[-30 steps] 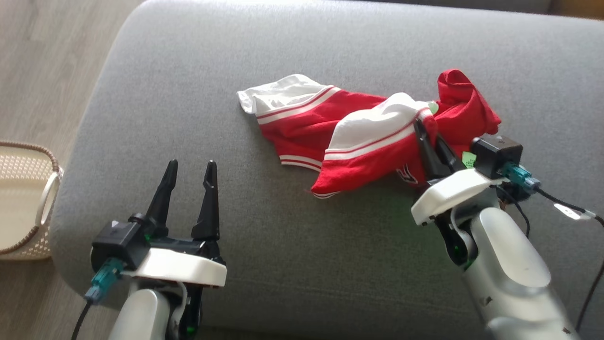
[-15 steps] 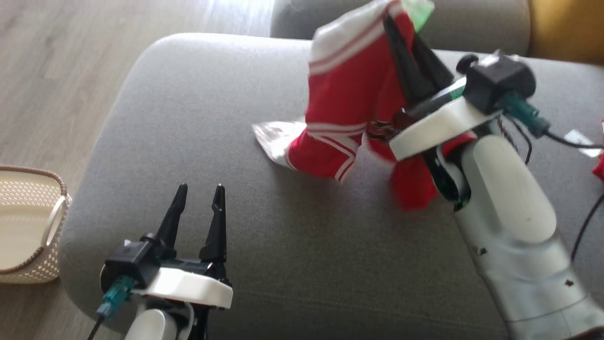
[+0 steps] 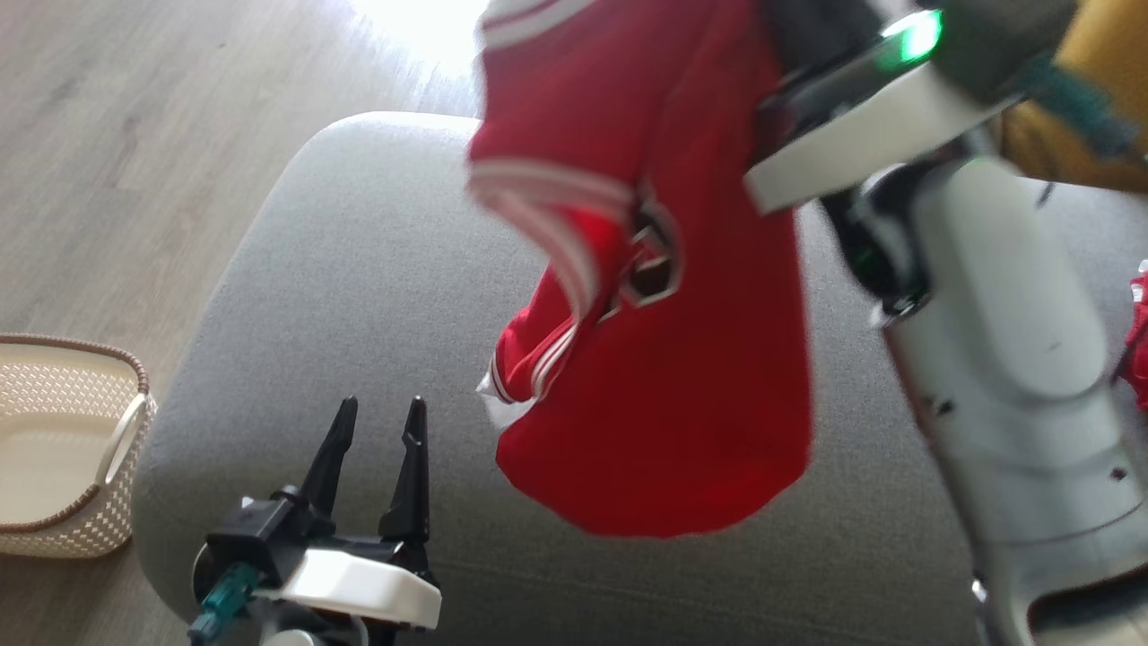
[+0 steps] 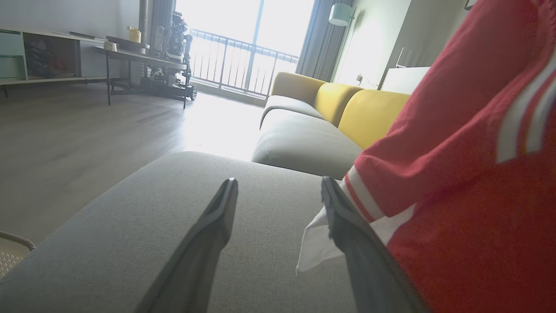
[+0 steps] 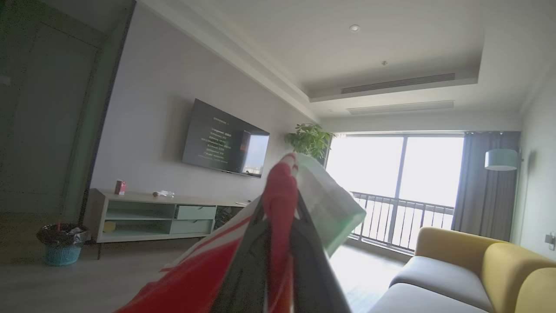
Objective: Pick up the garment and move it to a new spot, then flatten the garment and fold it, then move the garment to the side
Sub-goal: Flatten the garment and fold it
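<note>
The garment (image 3: 664, 296), a red shirt with white striped trim, hangs in the air above the grey sofa cushion (image 3: 359, 296), its lowest fold still close to the cushion. My right gripper (image 5: 280, 204) is shut on a bunched red fold of the garment (image 5: 280, 191), raised high with a white tag beside it. Low at the front of the cushion, my left gripper (image 3: 372, 422) stands open with nothing between its fingers. In the left wrist view the garment (image 4: 469, 182) hangs just right of the left gripper (image 4: 278, 187).
A cream woven basket (image 3: 63, 449) sits on the wooden floor (image 3: 134, 135) to the left of the cushion. Yellow and grey sofa sections (image 4: 321, 117) lie beyond it. My right forearm (image 3: 1004, 359) rises along the right side.
My right gripper has lifted the garment off the cushion, from lying crumpled to hanging free. The head camera has tilted up and shifted. My left gripper has stayed open in place.
</note>
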{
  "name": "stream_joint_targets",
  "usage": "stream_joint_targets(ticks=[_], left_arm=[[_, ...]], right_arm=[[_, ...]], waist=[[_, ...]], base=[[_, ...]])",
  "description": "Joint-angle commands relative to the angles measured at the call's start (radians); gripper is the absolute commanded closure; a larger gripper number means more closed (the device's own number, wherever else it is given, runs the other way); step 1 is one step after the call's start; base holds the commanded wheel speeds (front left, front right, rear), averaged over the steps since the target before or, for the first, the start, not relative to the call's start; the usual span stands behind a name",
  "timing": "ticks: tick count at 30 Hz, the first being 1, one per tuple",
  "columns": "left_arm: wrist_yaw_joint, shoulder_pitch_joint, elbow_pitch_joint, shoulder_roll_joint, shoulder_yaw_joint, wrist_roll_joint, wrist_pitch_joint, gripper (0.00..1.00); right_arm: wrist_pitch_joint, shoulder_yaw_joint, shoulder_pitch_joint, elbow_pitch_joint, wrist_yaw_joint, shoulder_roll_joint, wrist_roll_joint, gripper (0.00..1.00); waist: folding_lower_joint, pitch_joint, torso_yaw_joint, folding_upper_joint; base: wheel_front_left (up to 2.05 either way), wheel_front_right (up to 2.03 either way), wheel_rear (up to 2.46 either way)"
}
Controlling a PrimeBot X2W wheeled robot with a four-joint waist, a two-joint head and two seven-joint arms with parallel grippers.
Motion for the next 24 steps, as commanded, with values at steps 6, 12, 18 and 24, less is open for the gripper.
stream_joint_targets(ticks=[6, 12, 18, 24], left_arm=[[0.006, -0.025, -0.044, 0.0, 0.03, 0.003, -0.005, 0.0], [0.005, -0.018, -0.045, 0.0, 0.031, 0.005, -0.005, 0.0], [-0.001, -0.029, -0.04, 0.0, 0.027, 0.008, -0.005, 0.0], [-0.003, -0.049, -0.041, 0.0, 0.015, -0.003, -0.005, 0.0]], right_arm=[[0.043, -0.173, -0.103, 0.043, 0.0, -0.022, -0.09, 1.0], [0.049, -0.303, -0.17, 0.093, 0.0, -0.043, -0.199, 1.0], [0.012, -0.295, -0.286, 0.248, 0.0, -0.066, -0.276, 1.0], [-0.106, -0.164, -0.372, 0.451, 0.0, -0.097, -0.346, 1.0]], waist=[[0.0, -0.006, 0.007, 0.0], [0.0, -0.002, 0.007, 0.0], [0.0, 0.01, 0.008, 0.0], [0.0, 0.044, 0.026, 0.0]], base=[[0.0, 0.0, 0.0], [0.0, 0.0, 0.0], [0.0, 0.0, 0.0], [0.0, 0.0, 0.0]])
